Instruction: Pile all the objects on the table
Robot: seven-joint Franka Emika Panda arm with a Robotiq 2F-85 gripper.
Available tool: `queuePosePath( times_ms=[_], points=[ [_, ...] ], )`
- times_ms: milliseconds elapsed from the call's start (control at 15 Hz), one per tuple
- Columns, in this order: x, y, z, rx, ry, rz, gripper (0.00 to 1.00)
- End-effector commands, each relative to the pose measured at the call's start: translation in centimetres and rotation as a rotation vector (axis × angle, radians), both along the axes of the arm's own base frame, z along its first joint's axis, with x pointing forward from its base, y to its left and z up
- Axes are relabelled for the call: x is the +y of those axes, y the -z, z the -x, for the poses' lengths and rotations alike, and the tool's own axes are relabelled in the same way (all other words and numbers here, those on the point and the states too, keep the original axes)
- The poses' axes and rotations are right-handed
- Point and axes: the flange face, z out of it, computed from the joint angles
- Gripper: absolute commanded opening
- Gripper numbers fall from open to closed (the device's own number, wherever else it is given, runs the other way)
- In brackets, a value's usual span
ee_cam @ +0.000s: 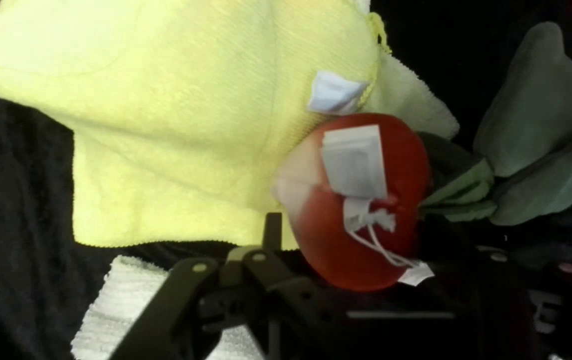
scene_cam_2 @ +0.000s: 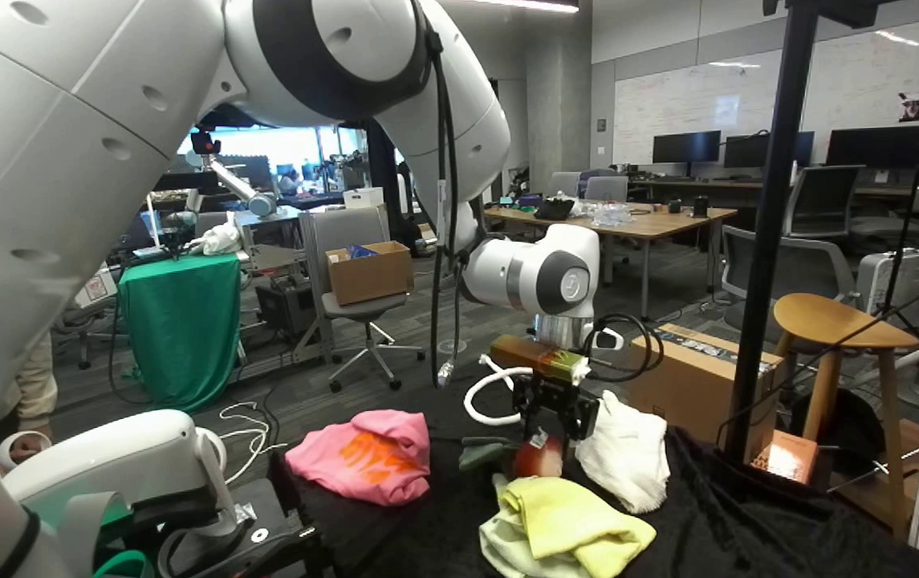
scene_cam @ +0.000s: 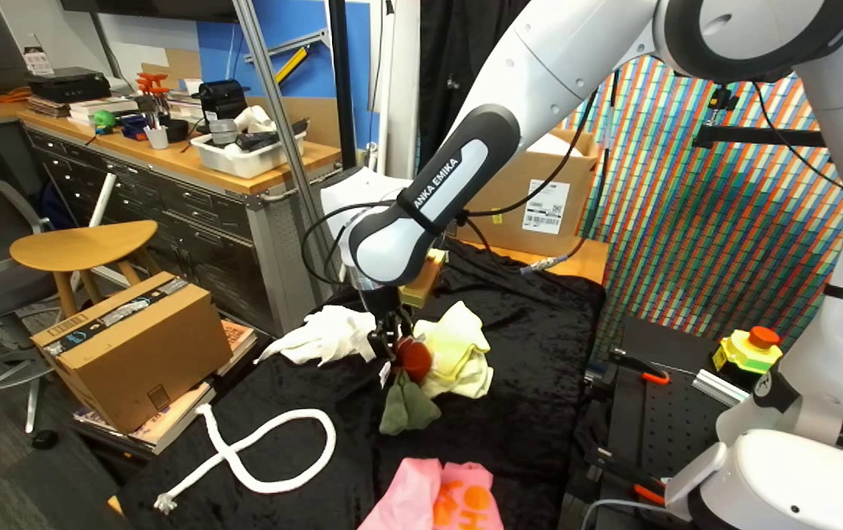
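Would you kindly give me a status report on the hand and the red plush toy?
Hand open, jaws either side of red plush toy. Toy close by yellow cloth, contact unclear. Pink cloth lies apart. Possible snag: yellow cloth.

Rumpled white cloth point(scene_cam: 330, 335) and yellow cloth point(scene_cam_2: 575, 522) lie beside the leafy red item point(scene_cam: 416, 361), a pink cloth point(scene_cam_2: 367, 459) apart.

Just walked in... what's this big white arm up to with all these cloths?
A robot arm is working over a black-covered table, apparently gathering things into a pile. Its end effector is down at a red plush toy, with its jaws apart around it; I can't make out a firm grip. The white cloth and the yellow cloth lie close by the toy. The pink cloth lies apart, so the pile looks unfinished. A looped white rope lies off by itself.
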Motion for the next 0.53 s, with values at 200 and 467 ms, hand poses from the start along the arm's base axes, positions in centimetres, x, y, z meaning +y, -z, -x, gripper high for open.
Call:
queuePosePath(
  times_ms=[200,467],
  points=[
    [-1.0,-5.9,-1.6,-0.088,-0.022,0.02,1.0],
    [-1.0,-7.3,-2.9,-0.132,-0.015,0.037,1.0]
  ],
)
